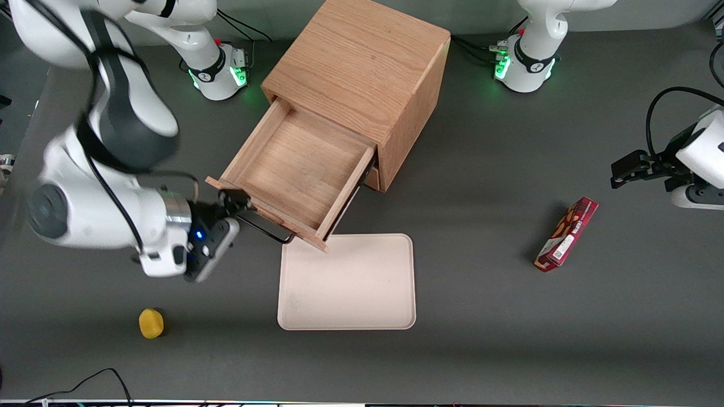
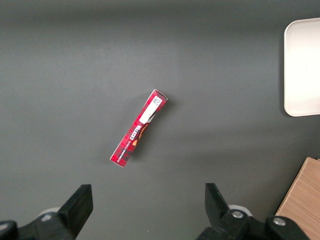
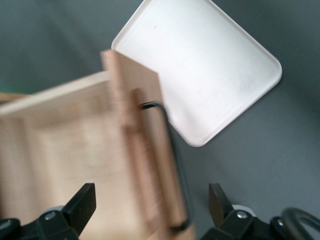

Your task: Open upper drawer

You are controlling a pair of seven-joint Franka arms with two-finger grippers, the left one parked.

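The boxy wooden cabinet [image 1: 362,62] stands at the middle of the table. Its upper drawer [image 1: 294,169] is pulled far out and its plain wooden inside shows bare. The thin black bar handle [image 1: 266,229] runs along the drawer front. My right gripper [image 1: 233,203] is at the end of the drawer front toward the working arm's end of the table. In the right wrist view the gripper [image 3: 152,205] is open, its fingers standing wide on either side of the drawer front [image 3: 140,140] and handle [image 3: 172,145] without touching them. The bottom drawer is mostly hidden under the upper one.
A cream tray [image 1: 348,282] lies just nearer the front camera than the open drawer, and shows in the right wrist view [image 3: 200,65]. A red snack box [image 1: 565,234] lies toward the parked arm's end. A small yellow object [image 1: 151,323] lies near the front edge.
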